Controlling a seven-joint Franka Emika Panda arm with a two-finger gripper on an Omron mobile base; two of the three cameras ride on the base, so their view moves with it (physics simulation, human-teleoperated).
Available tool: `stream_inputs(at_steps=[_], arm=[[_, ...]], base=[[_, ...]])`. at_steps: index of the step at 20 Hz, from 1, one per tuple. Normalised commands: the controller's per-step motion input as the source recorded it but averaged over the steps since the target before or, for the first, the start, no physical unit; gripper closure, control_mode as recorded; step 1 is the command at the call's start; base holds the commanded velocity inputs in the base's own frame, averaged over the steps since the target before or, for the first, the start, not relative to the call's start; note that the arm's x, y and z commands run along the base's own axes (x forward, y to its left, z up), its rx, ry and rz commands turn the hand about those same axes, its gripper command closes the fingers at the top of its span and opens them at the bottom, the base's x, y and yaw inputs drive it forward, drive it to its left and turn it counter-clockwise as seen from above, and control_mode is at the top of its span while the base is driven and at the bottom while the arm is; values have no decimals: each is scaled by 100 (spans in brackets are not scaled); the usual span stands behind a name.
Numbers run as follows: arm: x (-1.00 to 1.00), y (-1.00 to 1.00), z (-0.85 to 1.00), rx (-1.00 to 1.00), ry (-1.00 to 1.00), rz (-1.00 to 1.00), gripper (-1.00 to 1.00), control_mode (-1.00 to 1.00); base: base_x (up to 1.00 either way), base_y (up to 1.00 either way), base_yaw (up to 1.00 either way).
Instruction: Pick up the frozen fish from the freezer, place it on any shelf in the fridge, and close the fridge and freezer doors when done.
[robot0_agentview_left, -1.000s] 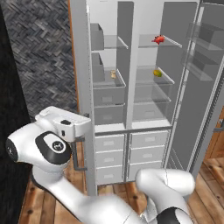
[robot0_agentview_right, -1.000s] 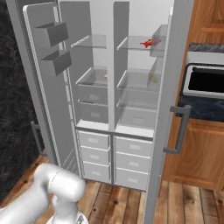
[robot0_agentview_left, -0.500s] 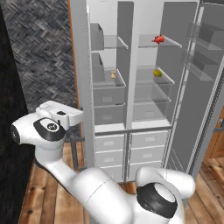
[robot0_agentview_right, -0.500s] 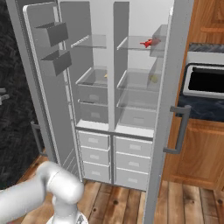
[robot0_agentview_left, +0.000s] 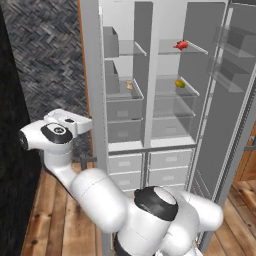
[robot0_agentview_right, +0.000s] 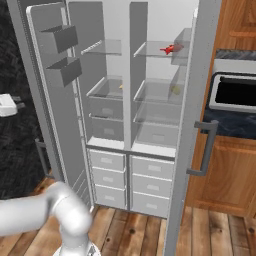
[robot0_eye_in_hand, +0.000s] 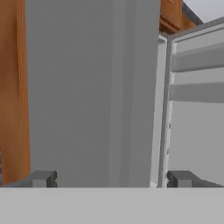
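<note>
Standing open, both doors of the grey side-by-side unit expose its shelves and drawers. The frozen fish (robot0_agentview_left: 181, 45) lies on the top glass shelf (robot0_agentview_left: 197, 49) of the fridge (robot0_agentview_left: 172, 100), near the front edge; from the right base view the fish (robot0_agentview_right: 170, 49) shows as a red-orange mark on that same shelf (robot0_agentview_right: 150, 51). A small yellow-green round item (robot0_agentview_left: 180, 83) sits on the glass shelf below it. A small beige lump (robot0_agentview_left: 129, 85) rests on a shelf in the freezer (robot0_agentview_left: 120, 95).

The arm reaches left and outward, placing the gripper (robot0_eye_in_hand: 111, 178) at the outer side of the freezer door (robot0_agentview_left: 92, 85). In the hand view the fingertips (robot0_eye_in_hand: 43, 178) stand wide apart with nothing between them, facing the flat grey door panel (robot0_eye_in_hand: 87, 87); contact with the door is hard to judge from here, probably none. The fridge door (robot0_agentview_right: 192, 110) stands swung wide, its bar handle (robot0_agentview_right: 205, 150) facing the wooden cabinet (robot0_agentview_right: 225, 175).
</note>
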Motion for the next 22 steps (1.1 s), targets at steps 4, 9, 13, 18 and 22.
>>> stream_inputs(at_steps=[4, 9, 13, 18, 22], arm=[[72, 0, -24, 0, 0, 1, -100, -100], [62, 0, -11, 0, 0, 4, -100, -100], [52, -17, 0, 0, 0, 1, -100, -100], [60, -40, 0, 0, 0, 0, -100, -100], [54, -73, 0, 0, 0, 0, -100, -100]], base=[[0, 0, 0], [0, 0, 0], [0, 0, 0], [0, 0, 0], [0, 0, 0]])
